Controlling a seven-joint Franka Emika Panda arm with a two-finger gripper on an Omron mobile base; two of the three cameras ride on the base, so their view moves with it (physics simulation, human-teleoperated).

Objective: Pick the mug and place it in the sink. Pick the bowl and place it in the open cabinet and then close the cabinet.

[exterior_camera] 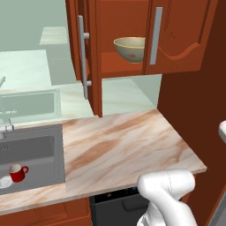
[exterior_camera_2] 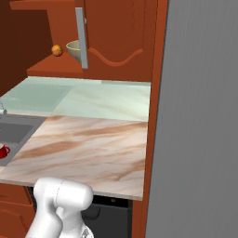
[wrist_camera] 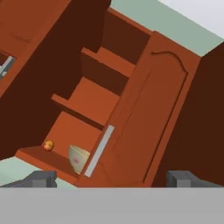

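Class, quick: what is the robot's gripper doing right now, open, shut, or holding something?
Gripper: open, jaws wide apart, holding nothing.

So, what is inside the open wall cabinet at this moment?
On the bottom shelf of the cabinet sit the bowl and a small orange ball, apart from each other. The closed right door covers the bowl's right edge and everything behind that door.

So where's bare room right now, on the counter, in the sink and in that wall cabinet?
The marble counter is bare from the sink to the right-hand wall. In the sink, the mug stands in the front left corner with a small white saucer beside it; the rest of the basin is free. On the cabinet bottom shelf, the bowl sits beside a small orange ball, so it's crowded there.
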